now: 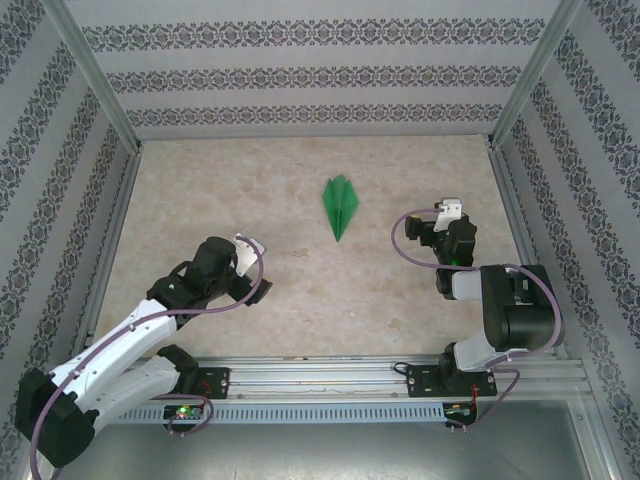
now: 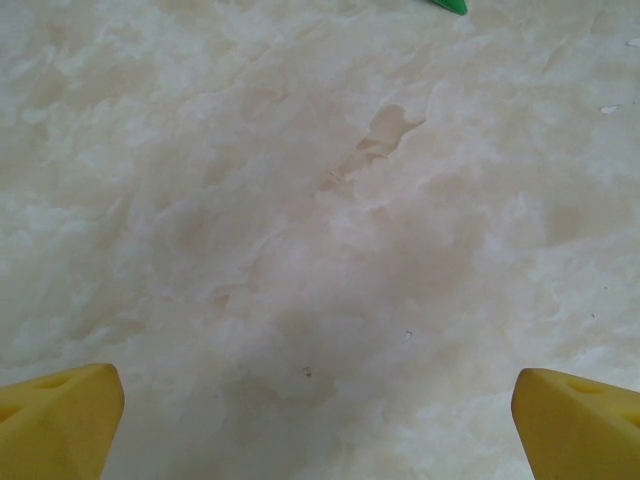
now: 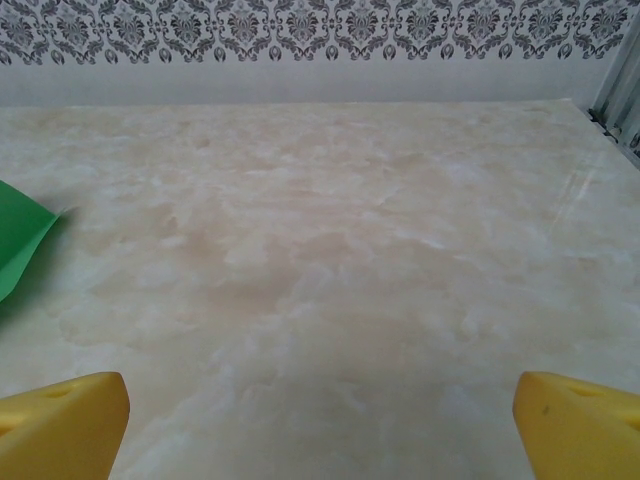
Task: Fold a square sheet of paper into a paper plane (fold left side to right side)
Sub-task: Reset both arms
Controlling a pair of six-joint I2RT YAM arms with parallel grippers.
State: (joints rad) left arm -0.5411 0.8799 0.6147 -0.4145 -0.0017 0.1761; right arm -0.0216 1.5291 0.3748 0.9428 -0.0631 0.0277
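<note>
A slim bright green paper plane (image 1: 341,205) lies flat on the marble-look table, its point towards the near edge, with a lengthwise centre crease. A corner of it shows at the top of the left wrist view (image 2: 450,5) and one wing at the left edge of the right wrist view (image 3: 20,245). My left gripper (image 1: 258,280) hovers near and left of the plane, open, yellow fingertips (image 2: 60,420) wide apart over bare table. My right gripper (image 1: 450,212) sits to the plane's right, open too, fingertips (image 3: 580,425) spread with nothing between them.
Patterned walls and metal posts enclose the table (image 1: 300,290) on three sides. An aluminium rail (image 1: 330,385) with both arm bases runs along the near edge. The back wall (image 3: 320,40) stands beyond the right gripper.
</note>
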